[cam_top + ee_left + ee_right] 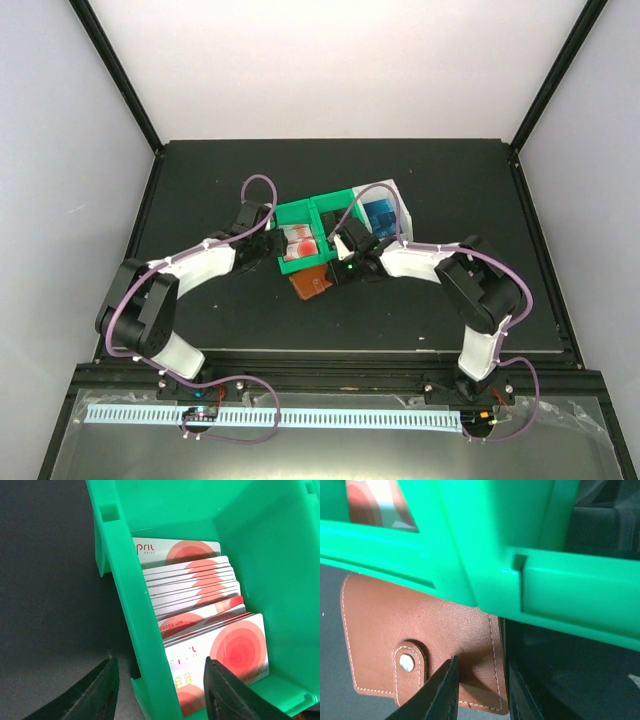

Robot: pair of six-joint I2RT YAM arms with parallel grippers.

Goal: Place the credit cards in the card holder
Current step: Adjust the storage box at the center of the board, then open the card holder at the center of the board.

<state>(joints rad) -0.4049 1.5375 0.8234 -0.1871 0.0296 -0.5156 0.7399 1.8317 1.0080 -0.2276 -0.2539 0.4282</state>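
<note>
Several red-and-white credit cards (200, 605) stand stacked in a green bin (260, 555), also seen from above as credit cards (298, 243). My left gripper (159, 662) is open and straddles the bin's left wall, one finger outside on the mat and the other over the front card. The reddish-brown card holder (395, 625) lies closed on the mat in front of the bin, its snap tab facing up. My right gripper (480, 665) has closed in on its right edge, with the left fingertip denting the leather and the right finger against the edge. From above, the card holder (312, 283) sits just left of the right gripper (345, 262).
A second green bin (335, 205) and a white bin (400, 195) holding blue cards (382, 215) stand to the right of the first bin. The green bin's front wall (485, 540) hangs right over the wallet. Black mat (200, 190) surrounds the cluster.
</note>
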